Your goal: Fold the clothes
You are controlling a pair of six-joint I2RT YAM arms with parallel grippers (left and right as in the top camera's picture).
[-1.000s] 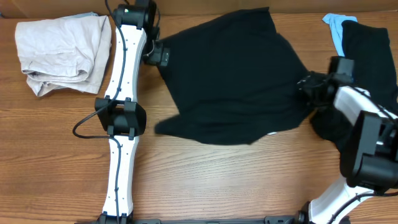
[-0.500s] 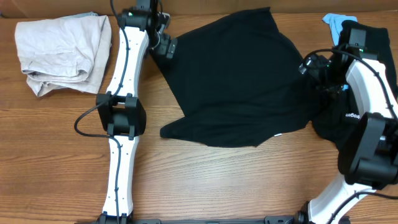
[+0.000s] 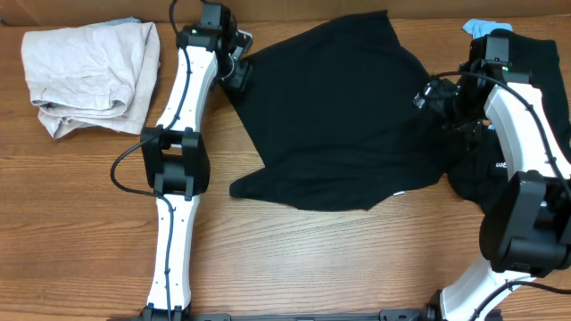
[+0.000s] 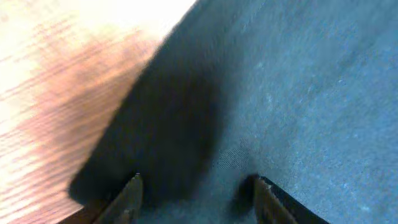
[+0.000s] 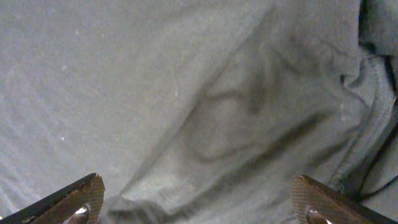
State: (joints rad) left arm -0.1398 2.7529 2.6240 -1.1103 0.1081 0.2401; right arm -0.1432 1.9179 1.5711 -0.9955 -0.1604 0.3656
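Observation:
A plain black T-shirt lies spread across the middle of the table, with a small white tag at its near edge. My left gripper is down at the shirt's far left edge. In the left wrist view the left gripper has its fingers apart, with flat shirt fabric between them. My right gripper hovers at the shirt's right side. In the right wrist view the right gripper is wide open over wrinkled fabric. A second black garment and a light-blue piece lie at the far right.
A pale beige folded garment sits at the far left. The left arm stretches up the table beside the shirt. The right arm lies over the second black garment. Bare wood shows along the front.
The left jaws have narrowed over the shirt's edge. My right gripper has opened wide and shifted left onto the shirt's right side. The shirt's near left hem settled about a second ago.

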